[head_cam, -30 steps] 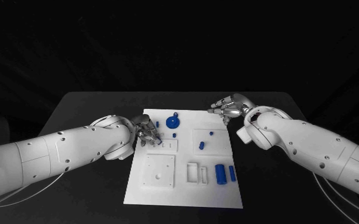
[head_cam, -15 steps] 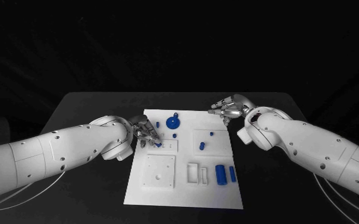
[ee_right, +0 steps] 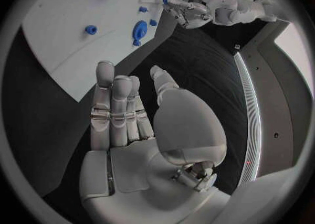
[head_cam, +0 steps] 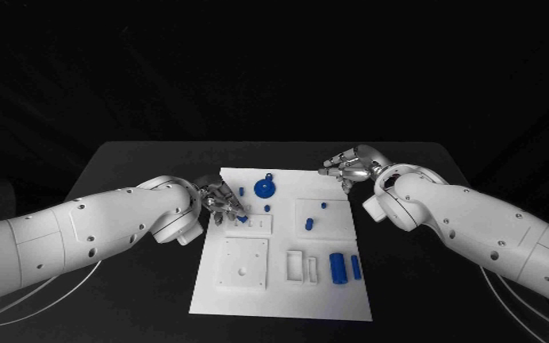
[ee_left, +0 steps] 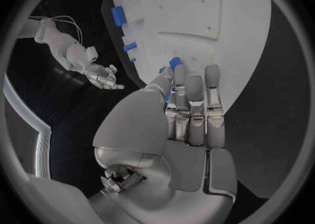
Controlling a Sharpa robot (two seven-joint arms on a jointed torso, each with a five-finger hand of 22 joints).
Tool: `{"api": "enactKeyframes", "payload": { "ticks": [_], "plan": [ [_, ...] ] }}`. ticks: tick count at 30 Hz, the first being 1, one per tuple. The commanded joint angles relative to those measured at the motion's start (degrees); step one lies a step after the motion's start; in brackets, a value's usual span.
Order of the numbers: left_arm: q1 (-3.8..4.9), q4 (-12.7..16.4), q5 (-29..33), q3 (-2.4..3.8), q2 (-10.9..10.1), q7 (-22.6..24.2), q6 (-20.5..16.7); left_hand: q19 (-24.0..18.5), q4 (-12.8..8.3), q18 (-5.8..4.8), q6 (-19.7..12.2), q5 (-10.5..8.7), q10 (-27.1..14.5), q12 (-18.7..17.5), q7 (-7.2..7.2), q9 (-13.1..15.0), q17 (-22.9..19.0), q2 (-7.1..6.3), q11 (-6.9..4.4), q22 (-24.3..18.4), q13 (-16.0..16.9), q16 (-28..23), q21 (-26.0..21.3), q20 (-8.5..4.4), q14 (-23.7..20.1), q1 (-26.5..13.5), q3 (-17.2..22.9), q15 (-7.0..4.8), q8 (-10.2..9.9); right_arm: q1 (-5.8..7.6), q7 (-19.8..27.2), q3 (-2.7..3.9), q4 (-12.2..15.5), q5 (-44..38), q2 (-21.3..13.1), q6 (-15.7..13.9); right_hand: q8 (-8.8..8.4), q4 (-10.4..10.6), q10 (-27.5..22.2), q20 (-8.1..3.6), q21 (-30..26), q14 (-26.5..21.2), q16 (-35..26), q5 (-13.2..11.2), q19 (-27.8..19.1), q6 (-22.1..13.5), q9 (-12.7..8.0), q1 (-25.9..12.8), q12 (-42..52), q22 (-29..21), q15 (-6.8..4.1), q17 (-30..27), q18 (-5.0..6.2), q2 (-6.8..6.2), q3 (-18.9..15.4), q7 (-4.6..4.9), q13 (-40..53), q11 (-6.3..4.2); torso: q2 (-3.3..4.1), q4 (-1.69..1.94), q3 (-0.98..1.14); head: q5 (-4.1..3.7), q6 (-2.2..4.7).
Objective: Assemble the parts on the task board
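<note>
The white task board [head_cam: 286, 295] lies in the middle of the black table. My left hand [head_cam: 223, 202] hovers over the board's left edge and pinches a small blue part [head_cam: 241, 218] [ee_left: 175, 62] between thumb and fingertip, just above a white raised block [head_cam: 251, 224]. My right hand [head_cam: 352, 162] [ee_right: 125, 114] floats off the board's far right corner, fingers apart and holding nothing. On the board are a round blue disc [head_cam: 266, 190] [ee_right: 139, 29], several small blue pegs [head_cam: 308, 221] [head_cam: 324, 204], a thick blue cylinder [head_cam: 338, 266] and a thinner one [head_cam: 356, 266].
A white square plate [head_cam: 245, 262] and narrow white slots [head_cam: 302, 265] sit on the near half of the board. Bare black table [head_cam: 126, 168] runs along both sides of the board and behind it.
My left hand has risen slightly with the small blue part still pinched. The right hand has stayed where it was.
</note>
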Motion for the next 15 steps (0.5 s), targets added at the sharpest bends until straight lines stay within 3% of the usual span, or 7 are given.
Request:
{"api": "enactKeyframes", "payload": {
  "ticks": [1, 7, 15],
  "plan": [
    [0.05, 0.28, 4.93, 0.30, -0.12, 1.40, -0.82, 0.11, 0.04, -0.08, 2.34, -0.14, 0.13, 0.34, -2.11, 5.75, 0.09, 0.41, -0.18, 1.16, 0.06, 0.32, -0.24, -0.13, -0.07, 0.17, 0.43, -0.28, 0.32, -0.05, 0.83, 0.03, 0.20, -0.37, -0.04, 0.73, -0.15, 0.06, -0.39, 0.09, -0.21, -0.30, 0.17, 0.00, 0.91, -0.21, -0.04, -0.16, 0.20, 0.81, 0.04, -0.08, 0.52, 0.35, 0.08, 0.28, -0.01, -0.09, 0.03, 0.01, -0.01, 0.03, 0.14],
    [0.18, 0.45, 10.54, 0.82, -0.44, 2.23, -1.13, 0.14, 0.00, -0.09, 2.44, -0.13, 0.28, 0.46, -2.13, 6.01, 0.14, 0.48, -0.22, 1.16, 0.11, 0.48, -0.20, -0.18, 0.06, 0.17, 0.55, -0.34, 0.33, -0.14, 1.82, 0.02, 1.20, -2.95, -0.02, 0.55, -0.14, -0.30, -0.37, 0.07, -0.19, -0.29, 0.18, 0.03, 0.90, -0.06, -0.03, 0.11, 0.22, 0.83, 0.02, -0.08, 0.51, 0.39, 0.10, 0.25, 0.00, -0.12, -0.03, -0.01, 0.02, 0.22, 0.30],
    [0.34, 0.45, 23.48, 1.02, -0.67, 3.34, -2.09, 0.30, -0.18, -0.10, 2.66, 0.00, 0.48, 0.61, -2.20, 6.45, 0.23, 0.58, -0.31, 1.18, 0.18, 0.74, -0.03, -0.27, 0.17, 0.02, 0.81, -0.42, 0.33, -0.75, 4.11, -0.05, 5.01, -12.92, 0.18, 0.20, -0.18, -3.37, 0.01, -0.03, 0.20, -0.06, 0.23, -0.15, 0.99, 0.69, -0.06, 0.44, 0.15, 0.95, -0.08, -0.02, 0.49, 0.93, 0.20, 0.15, -0.11, -0.27, 0.00, 0.02, 0.02, 0.46, 0.78]
  ]
}}
